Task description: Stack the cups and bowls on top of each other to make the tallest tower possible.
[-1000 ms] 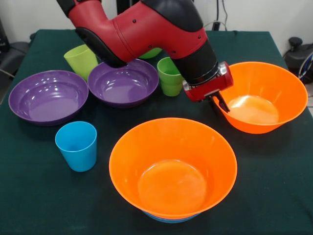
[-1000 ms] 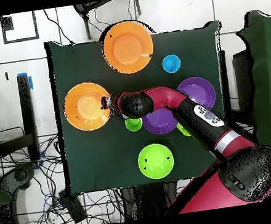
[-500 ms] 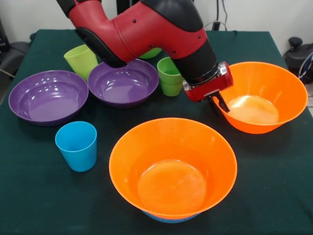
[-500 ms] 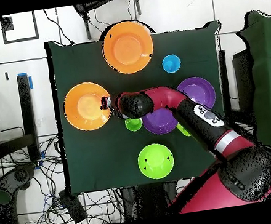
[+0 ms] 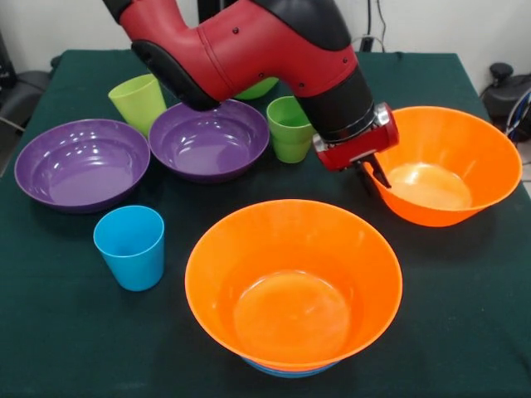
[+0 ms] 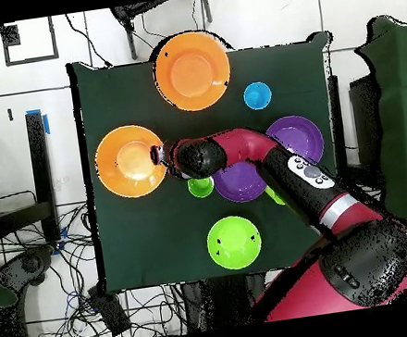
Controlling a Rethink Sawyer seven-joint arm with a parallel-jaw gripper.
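Gripper (image 5: 375,174) sits at the near rim of the far orange bowl (image 5: 465,149), dark fingers (image 5: 380,177) straddling the bowl's edge — one tip looks inside the wall, the other outside. They are pinched onto the rim, not merely set around it. From overhead the gripper (image 6: 159,154) meets the same bowl (image 6: 123,164) at the edge toward the arm. Bowl appears to rest on the green cloth (image 5: 75,332), not raised. Outward from there: ridged green cup (image 5: 288,128) just beside the wrist, then two purple bowls (image 5: 209,139), (image 5: 81,162) side by side, a yellow-green cup (image 5: 138,103) behind them, sky-blue cup (image 5: 130,246) standing alone nearer the camera. A green bowl (image 6: 234,243) shows plainly only overhead, near the robot's base. The tower (image 5: 294,282) so far is the second orange bowl at the front with a sliver of blue bowl (image 5: 286,371) showing under it; nothing else stacked. Judged step: taking hold of the far orange bowl by its rim, early in the task — most pieces loose. Next move calls for a rim pinch kept firm, a lift high enough to clear the front bowl's lip, and a centred, level carry; a one-sided grip on so wide a bowl may let it tilt or slip.
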